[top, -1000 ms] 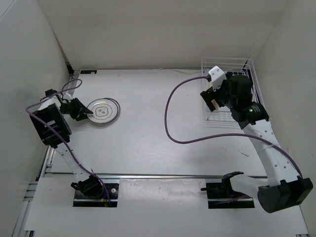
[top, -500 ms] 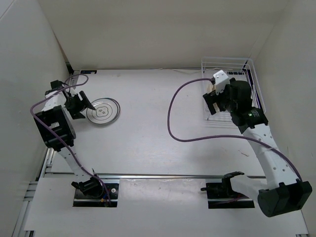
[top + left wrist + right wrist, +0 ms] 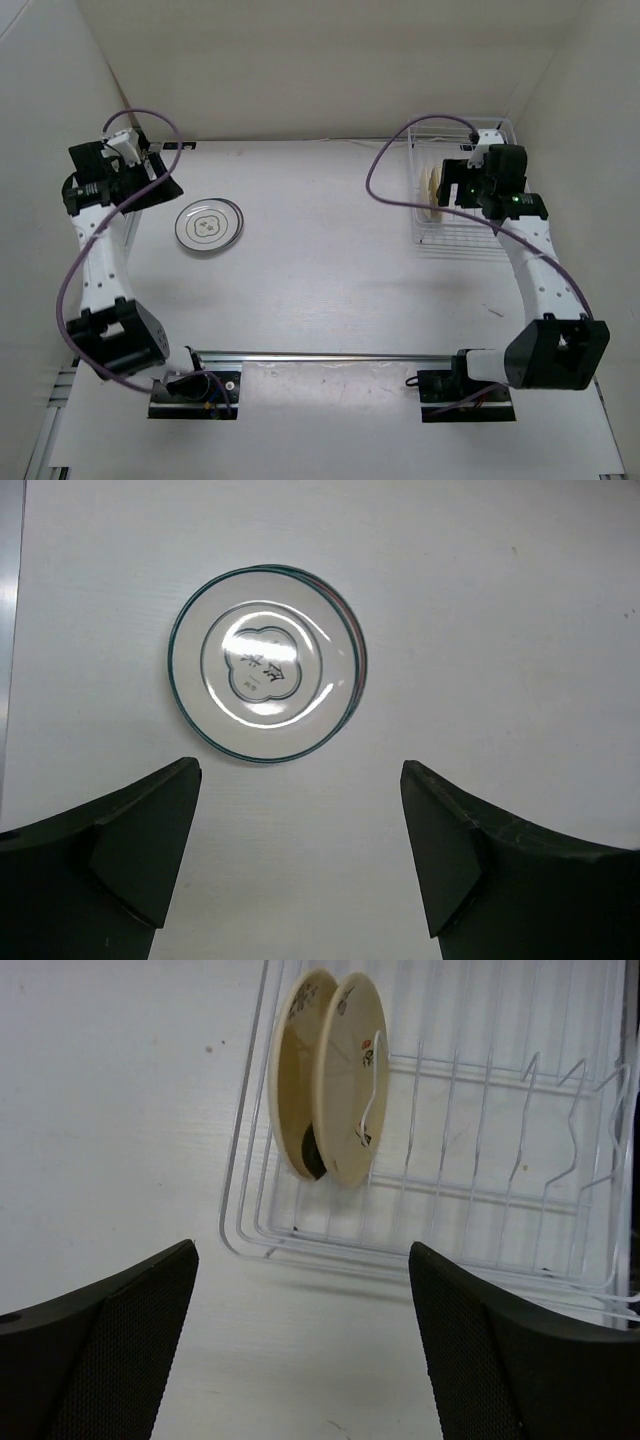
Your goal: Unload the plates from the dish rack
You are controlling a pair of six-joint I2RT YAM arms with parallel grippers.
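Observation:
Two stacked plates, the top one white with a dark rim and small centre marks, lie flat on the table at the left. In the left wrist view the top plate (image 3: pixel 268 663) shows a thin reddish rim under its right edge. My left gripper (image 3: pixel 164 189) (image 3: pixel 298 770) hovers open just left of them, nothing between its fingers. Two beige plates (image 3: pixel 300 1072) (image 3: pixel 350 1080) stand upright side by side in the white wire dish rack (image 3: pixel 480 1175) (image 3: pixel 470 235) at the back right; the left one carries a dark patch. My right gripper (image 3: pixel 448 190) (image 3: pixel 302 1248) stands open and empty above the rack's near-left corner.
White walls close in the table on the left, back and right. The rack sits against the right wall. A purple cable (image 3: pixel 385 170) loops from the right wrist over the table. Both arm bases (image 3: pixel 190 385) are bolted at the near edge.
My left gripper opened, let go of the white plate on the table and rose back toward the left wall. My right arm came a little lower over the rack.

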